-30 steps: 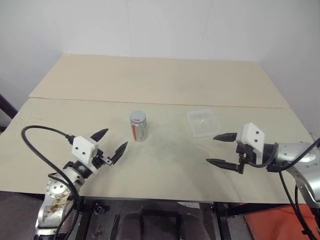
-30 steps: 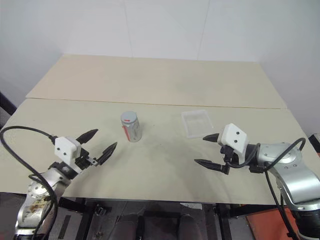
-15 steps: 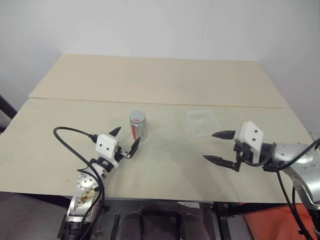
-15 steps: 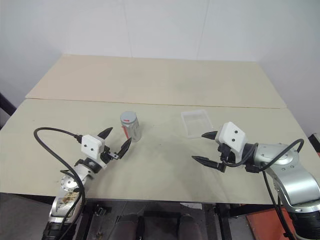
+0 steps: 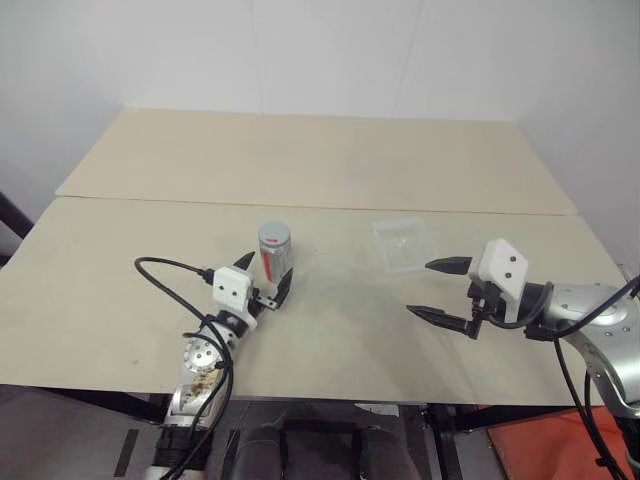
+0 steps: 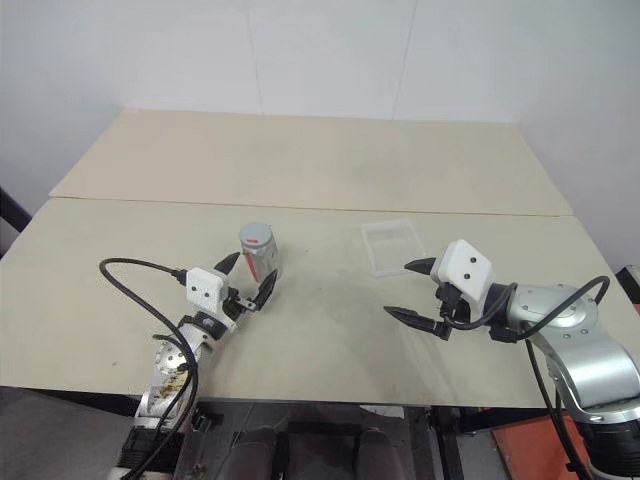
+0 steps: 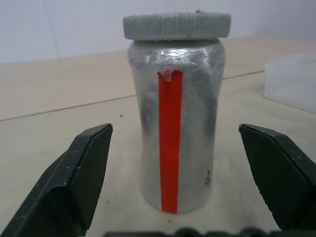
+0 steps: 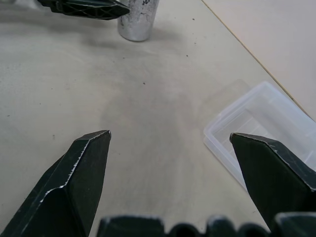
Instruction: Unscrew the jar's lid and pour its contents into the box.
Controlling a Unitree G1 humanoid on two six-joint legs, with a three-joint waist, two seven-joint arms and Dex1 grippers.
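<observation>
- Two grippers, both spread wide and empty
- Left gripper (image 5: 263,280) is just short of the jar (image 7: 175,123) without contact; ribbed grey lid (image 7: 176,25) on
- Jar: crinkled silvery cylinder, red stripe, upright on the table (image 5: 330,160)
- Right gripper (image 5: 438,290) hovers near the clear, round-cornered plastic box (image 5: 406,244)

Setting: robot test lab. Evidence: bare white walls (image 5: 330,50); two plain beige tables (image 5: 330,150) butted together; exposed cables (image 5: 170,275); no household furnishings.
</observation>
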